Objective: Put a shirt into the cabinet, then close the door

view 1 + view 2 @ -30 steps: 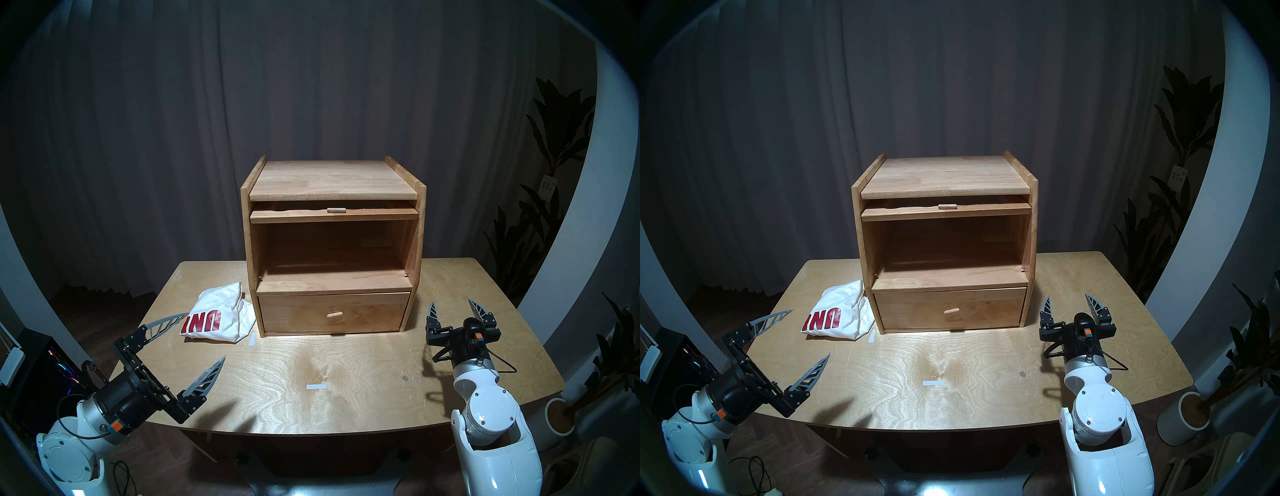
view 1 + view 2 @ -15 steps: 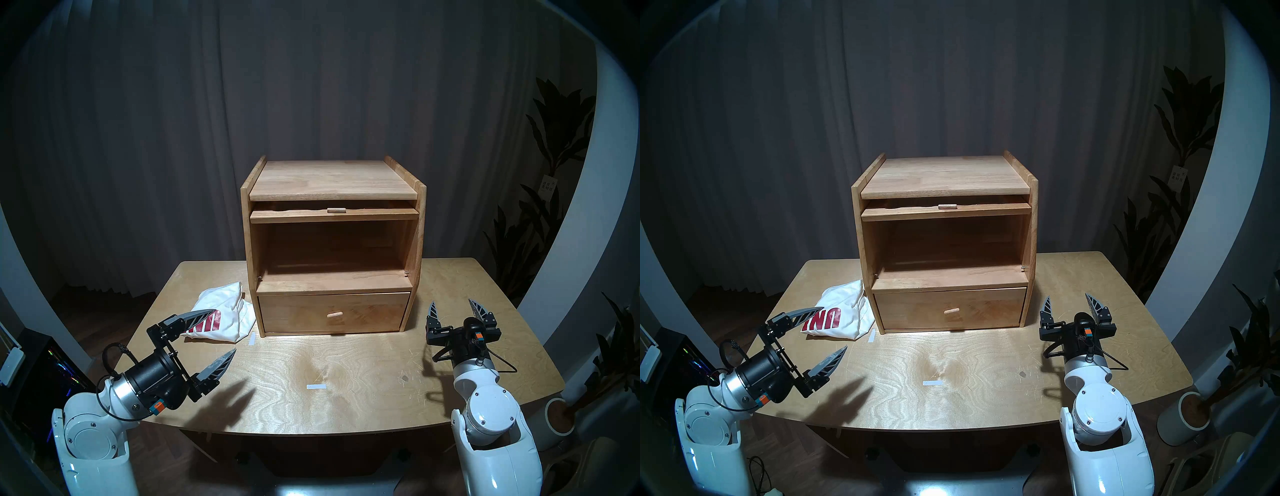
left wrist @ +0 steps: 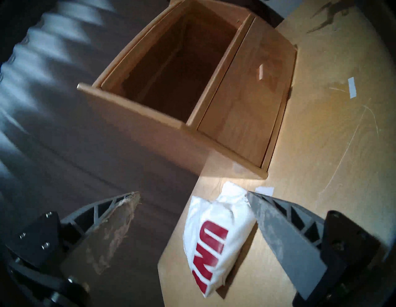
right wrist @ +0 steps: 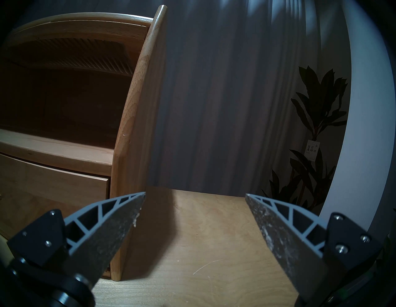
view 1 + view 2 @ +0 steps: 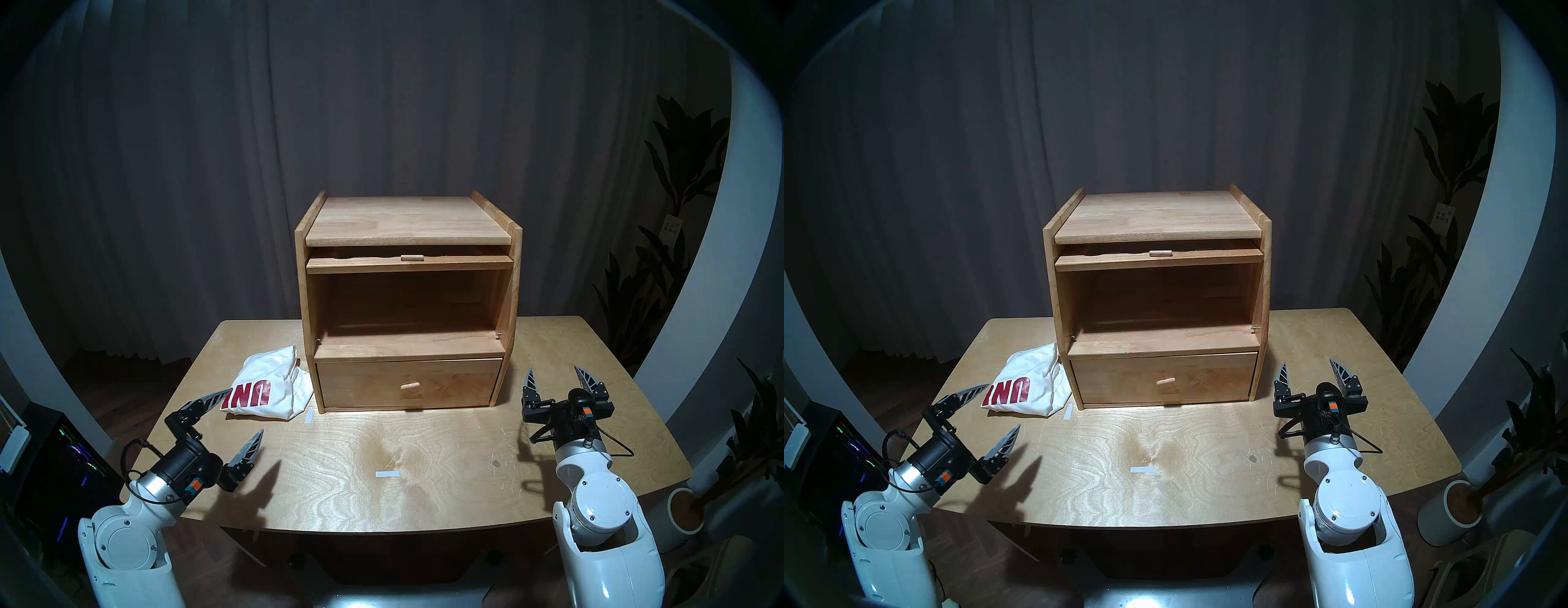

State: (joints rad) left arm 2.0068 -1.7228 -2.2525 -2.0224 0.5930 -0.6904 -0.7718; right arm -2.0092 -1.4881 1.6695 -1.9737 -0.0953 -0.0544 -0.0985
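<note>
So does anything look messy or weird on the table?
The shirt lies crumpled on the table beside the cabinet, its red letters upside down. Two bits of white tape are stuck to the tabletop.

You had one clear read: dark-red block letters "UNI" on the white shirt, upside down from the head views. A small paper tag hung on the plant and carried printed characters, too small for you to make out.
</note>
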